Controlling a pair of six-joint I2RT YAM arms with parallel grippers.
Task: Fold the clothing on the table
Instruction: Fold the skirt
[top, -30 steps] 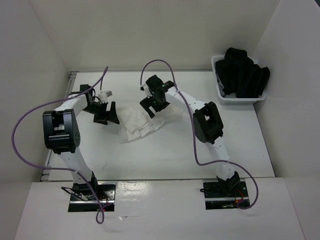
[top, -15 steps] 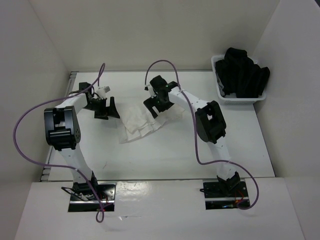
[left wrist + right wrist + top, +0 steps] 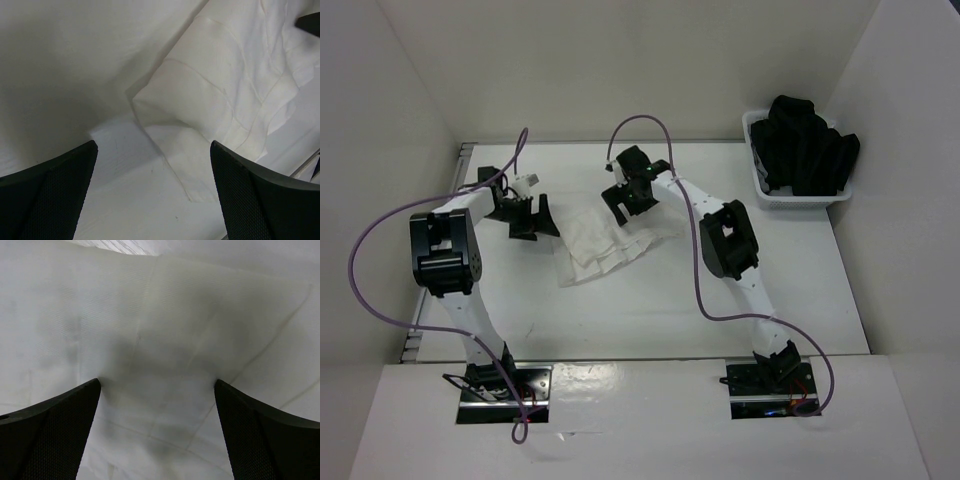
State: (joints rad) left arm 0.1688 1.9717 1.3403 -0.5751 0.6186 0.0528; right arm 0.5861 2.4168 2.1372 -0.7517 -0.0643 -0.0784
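Observation:
The clothing (image 3: 605, 240) is a white, wrinkled, creased garment lying in folded layers in the middle of the table (image 3: 650, 310). My left gripper (image 3: 534, 224) hovers open just off its left edge. In the left wrist view the layered corner of the clothing (image 3: 220, 95) lies ahead, with bare table (image 3: 115, 195) between the open left gripper (image 3: 152, 165) and its black fingers (image 3: 50, 195). My right gripper (image 3: 632, 203) stands open over the middle of the garment, toward its back edge. The right wrist view is filled with the clothing (image 3: 160, 330), and the right gripper (image 3: 157, 385) holds nothing.
A white basket (image 3: 790, 196) full of black garments (image 3: 805, 150) stands at the back right. A grey rail (image 3: 463, 170) runs along the table's left edge. White walls close in the back and both sides. Purple cables loop off both arms.
Both grippers have drawn a little toward the back of the table, both open throughout. The clothing lies as it did.

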